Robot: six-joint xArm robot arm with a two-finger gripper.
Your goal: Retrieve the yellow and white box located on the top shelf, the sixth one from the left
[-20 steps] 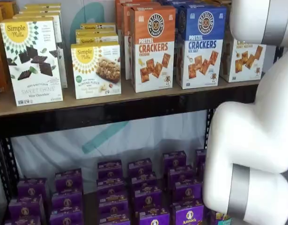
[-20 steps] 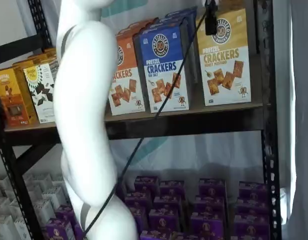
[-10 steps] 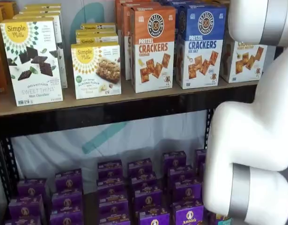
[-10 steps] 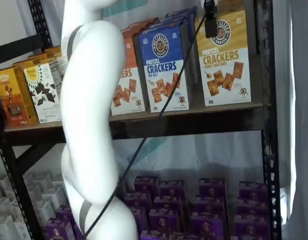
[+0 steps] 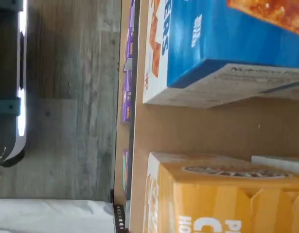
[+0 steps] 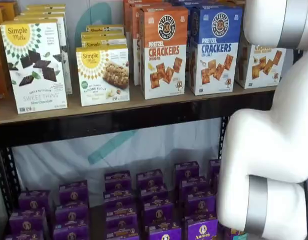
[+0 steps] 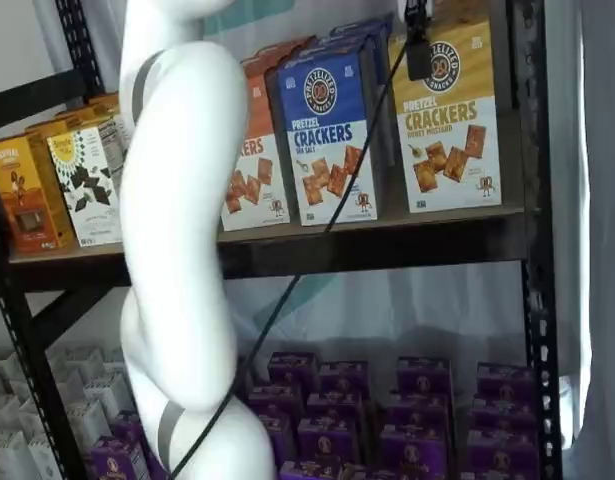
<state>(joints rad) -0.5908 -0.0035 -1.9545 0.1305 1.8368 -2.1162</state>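
Observation:
The yellow and white box (image 7: pixel 449 120) stands upright at the right end of the top shelf (image 7: pixel 387 245). In a shelf view (image 6: pixel 261 62) my white arm hides its upper part. The wrist view shows its yellow top (image 5: pixel 222 204) close up on the brown board (image 5: pixel 202 131). My gripper (image 7: pixel 419 60) shows only as a black finger with a cable hanging from the view's top edge. It hangs in front of the box's upper left corner. No gap between fingers shows, and no box is held.
A blue Pretzel Crackers box (image 7: pixel 332 130) stands left of the yellow one, with an orange-topped one (image 6: pixel 164 50) beyond it. Simple Mills boxes (image 6: pixel 33 65) stand further left. Purple boxes (image 6: pixel 159 210) fill the lower level. A black upright (image 7: pixel 535 200) stands right of the yellow box.
My arm has shifted slightly in both shelf views. The black finger stays in front of the yellow box's upper left corner. No box has moved.

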